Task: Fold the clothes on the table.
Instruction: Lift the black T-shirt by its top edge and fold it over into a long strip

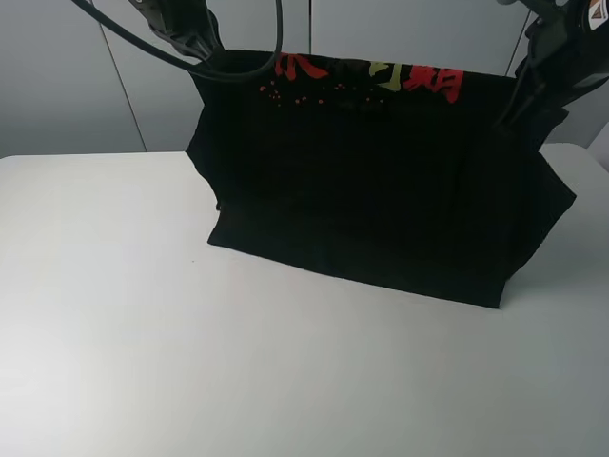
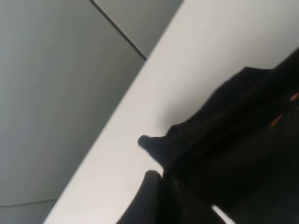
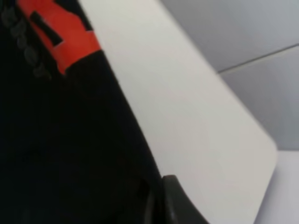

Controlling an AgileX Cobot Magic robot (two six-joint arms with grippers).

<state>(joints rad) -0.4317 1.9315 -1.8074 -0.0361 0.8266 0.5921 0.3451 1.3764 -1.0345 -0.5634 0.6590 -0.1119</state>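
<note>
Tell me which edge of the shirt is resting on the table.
The plain edge nearest the camera; the edge with the red print is held up in the air.

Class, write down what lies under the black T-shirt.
The white table: the T-shirt rests its lower edge on it. The fabric hides whatever else might lie beneath.

Nothing can be read with certainty. The black T-shirt bears a print along its top edge, toward the far edge of the surface. It has a red figure at one end, a yellow-green figure in the middle and a second red figure at the other end, with red dots scattered below. They resemble large script characters, but the fold cuts them off. The right wrist view shows a red patch with grey lettering beside it, too blurred to make out.
</note>
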